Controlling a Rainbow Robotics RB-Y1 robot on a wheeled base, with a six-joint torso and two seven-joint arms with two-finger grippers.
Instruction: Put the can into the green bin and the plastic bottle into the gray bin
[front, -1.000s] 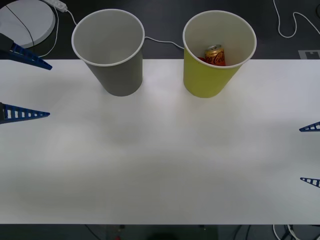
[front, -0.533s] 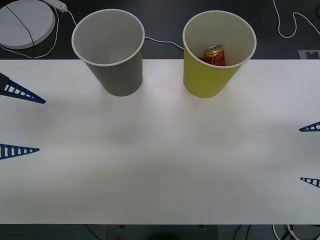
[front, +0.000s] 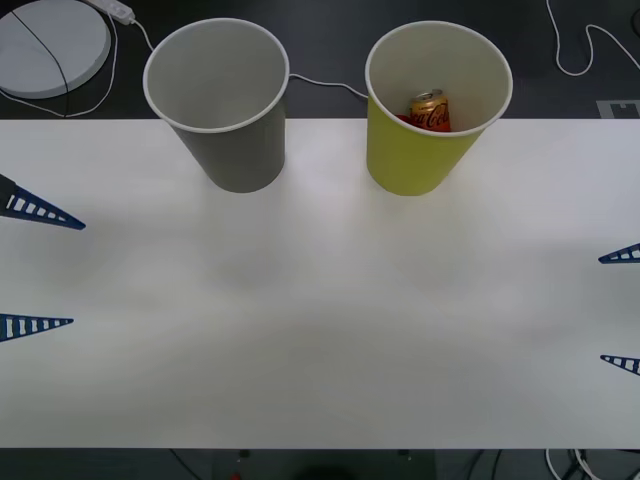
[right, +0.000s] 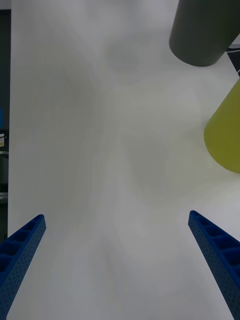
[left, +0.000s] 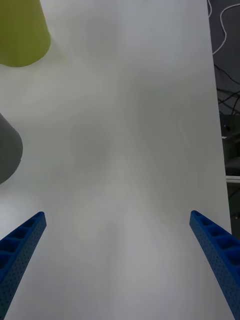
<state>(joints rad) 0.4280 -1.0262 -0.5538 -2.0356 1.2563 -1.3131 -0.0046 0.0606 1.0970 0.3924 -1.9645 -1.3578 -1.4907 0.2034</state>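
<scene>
Nearest the robot, a bare white table (front: 320, 330) stretches across the front view. At its left edge the left gripper (front: 40, 268) hangs well above the tabletop with its two blue ribbed fingers spread wide, holding and touching nothing. At the right edge the right gripper (front: 620, 308) sits the same way, fingers apart and empty.

Farther back, near the table's far edge, two large cup-shaped bins stand upright and well apart from both grippers. The gray bin (front: 235, 150) is on the left; what can be seen of its pale inside shows nothing in it. The green bin (front: 415, 160) is on the right, and the can (front: 430, 110), red with a gold top, rests inside it.

So the can's half of the task looks done. No plastic bottle can be seen on the table or in the gray bin, so whether that half is finished cannot be told.
</scene>
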